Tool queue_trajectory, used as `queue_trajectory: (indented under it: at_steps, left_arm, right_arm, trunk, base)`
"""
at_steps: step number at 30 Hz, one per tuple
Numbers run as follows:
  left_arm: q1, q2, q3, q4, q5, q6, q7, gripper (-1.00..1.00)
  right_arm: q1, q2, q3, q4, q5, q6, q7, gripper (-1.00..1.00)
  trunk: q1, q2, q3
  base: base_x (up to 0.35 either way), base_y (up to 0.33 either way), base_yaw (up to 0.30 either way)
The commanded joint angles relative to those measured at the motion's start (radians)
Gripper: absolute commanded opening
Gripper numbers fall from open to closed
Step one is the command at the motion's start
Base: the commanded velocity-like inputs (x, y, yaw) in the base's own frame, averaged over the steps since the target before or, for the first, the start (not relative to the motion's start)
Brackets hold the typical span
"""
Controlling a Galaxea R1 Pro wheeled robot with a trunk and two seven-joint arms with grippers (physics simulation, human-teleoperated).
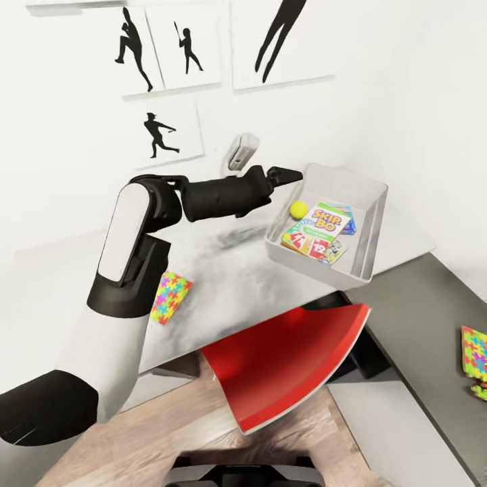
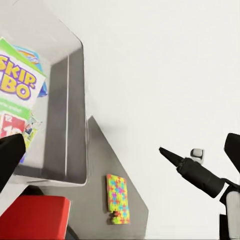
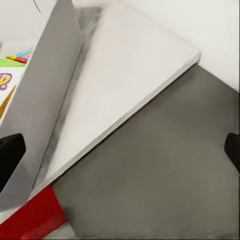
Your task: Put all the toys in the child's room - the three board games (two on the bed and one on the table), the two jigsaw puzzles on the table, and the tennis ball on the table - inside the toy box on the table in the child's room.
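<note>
The table [image 1: 223, 284] takes up most of the head view, pale grey top with a lower dark grey wing [image 1: 433, 318] off to the right. A red chair [image 1: 284, 365] is tucked under the front edge. The toy box [image 1: 365, 196] sits on the pale top near the wall, holding a Skip-Bo game box [image 1: 319, 228] lying flat on another, bluer box, with the tennis ball [image 1: 297, 209] just beside them in the corner.

The left gripper [image 1: 287, 176] reaches out to the toy box's back left corner; I honestly can't tell if its fingers are spread or together, or whether they touch the rim. The right gripper [image 3: 120, 150] has its fingers [image 3: 9, 155] wide apart, holding nothing, over the dark wing next to the toy box wall.

One jigsaw puzzle [image 1: 169, 296] lies on the pale top by the left arm's elbow, the other puzzle [image 1: 475, 352] on the dark wing.
</note>
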Motion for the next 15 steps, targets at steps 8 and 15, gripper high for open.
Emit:
queue_trajectory:
  at_steps: [8, 15]
  left_arm:
    - [-0.044, -0.017, -0.065, 0.000, 0.088, -0.043, 0.117, 1.00]
    - [-0.057, -0.022, -0.087, 0.001, 0.110, -0.060, 0.148, 1.00]
  right_arm:
    - [0.024, 0.001, -0.007, 0.007, 0.008, 0.005, 0.012, 1.00]
    - [0.061, 0.004, -0.010, 0.009, 0.005, 0.005, 0.013, 1.00]
  trunk:
    - [0.001, -0.002, -0.001]
    - [0.001, -0.002, -0.001]
  base:
    - [0.000, 0.000, -0.283]
    - [0.000, 0.000, -0.283]
